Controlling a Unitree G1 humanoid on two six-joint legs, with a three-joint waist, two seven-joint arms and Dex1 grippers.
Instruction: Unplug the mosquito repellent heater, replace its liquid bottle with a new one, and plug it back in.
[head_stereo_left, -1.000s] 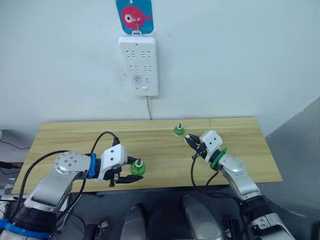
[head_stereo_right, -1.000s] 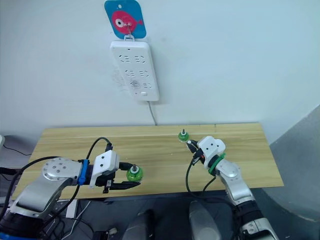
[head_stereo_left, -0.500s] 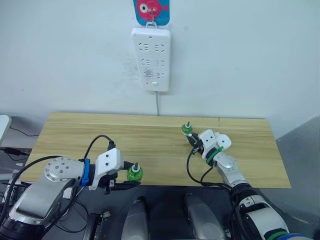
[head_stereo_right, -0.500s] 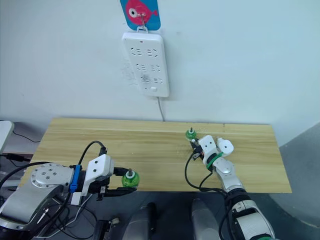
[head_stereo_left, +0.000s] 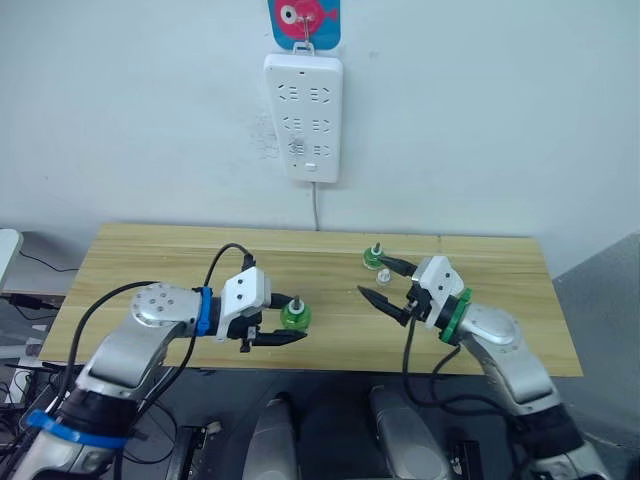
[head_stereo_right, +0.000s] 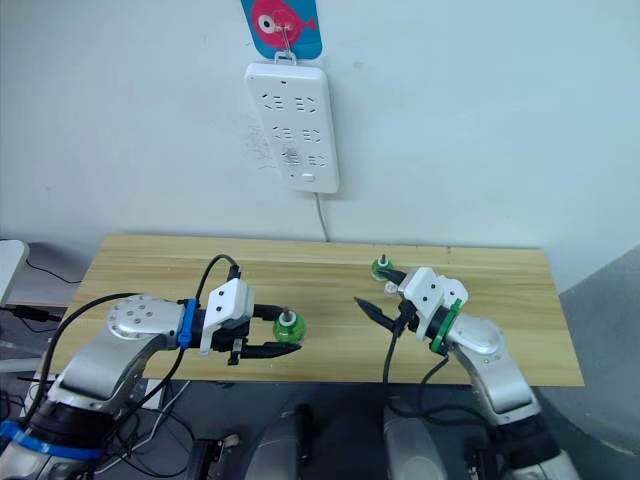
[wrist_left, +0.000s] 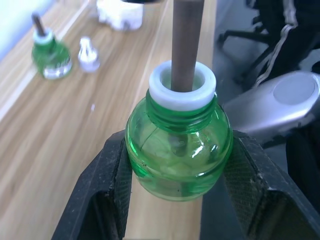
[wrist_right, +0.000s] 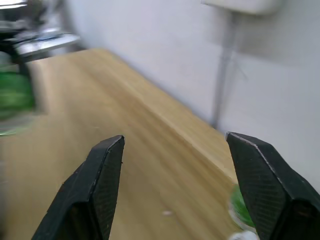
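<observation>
The room is bright with soft, even light, and the white wall (head_stereo_left: 480, 120) has no strong shadows. The green bottle (wrist_left: 178, 150) looks sharp up close and has small shiny spots on it, while the table (wrist_left: 60, 150) behind it goes fuzzy. The right wrist view is smeary all over, with the table's far edge and the wall blurred.

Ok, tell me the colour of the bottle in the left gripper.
Clear green bottle with a white neck ring, clearest in the left wrist view.

Left arm bent in from the near left, forearm reaching right, tool (head_stereo_left: 283, 328) clamped on a green bottle (head_stereo_left: 294, 316) held upright. Right arm reaching in from the near right, tool (head_stereo_left: 383, 283) pointing left, fingers spread wide, holding nothing.
</observation>
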